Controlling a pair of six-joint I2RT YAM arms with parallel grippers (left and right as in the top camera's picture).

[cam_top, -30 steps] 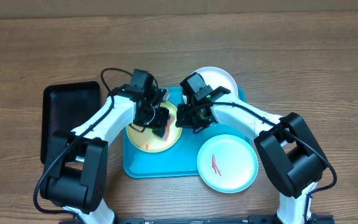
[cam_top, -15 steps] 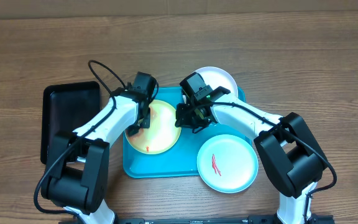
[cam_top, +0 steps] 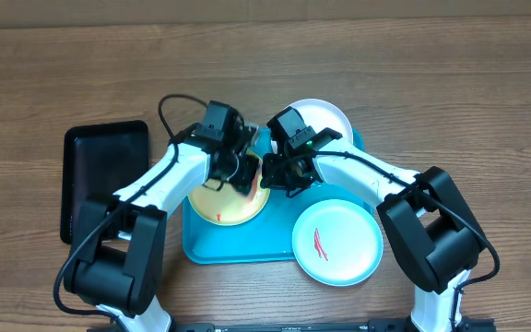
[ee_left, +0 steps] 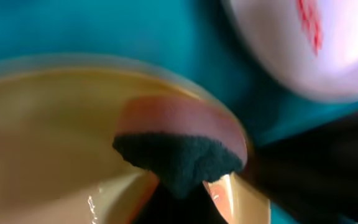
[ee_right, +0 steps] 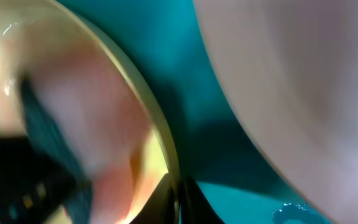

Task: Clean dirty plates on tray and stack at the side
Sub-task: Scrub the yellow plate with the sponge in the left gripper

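Nearest me on the overhead feed, the smeared white plate (cam_top: 339, 249) lies flat with a red streak (cam_top: 318, 243) across its middle, sitting over the right near corner of the turquoise tray (cam_top: 238, 244) and hanging out past its rim onto the wooden tabletop (cam_top: 450, 92). Just beyond it, on the tray's left half, I see the yellow-green plate (cam_top: 215, 205), with a small red mark near its near edge. My left pincer (cam_top: 240, 173) is down over that plate's far right part, clamped on a sponge (ee_left: 179, 155); the left wrist camera shows its dark scouring face and pinkish body pressed to the glossy yellow surface. My right pincer (cam_top: 277, 173) meets the same plate from the other side, its fingers closed on the plate's right rim, which on the right wrist view runs down into the dark fingertips over the blue tray floor. Farther off, the far white plate (cam_top: 325, 118) rests at the tray's far right corner, partly under the right arm. Well to the left, a black tray (cam_top: 100, 175) lies on the tabletop.
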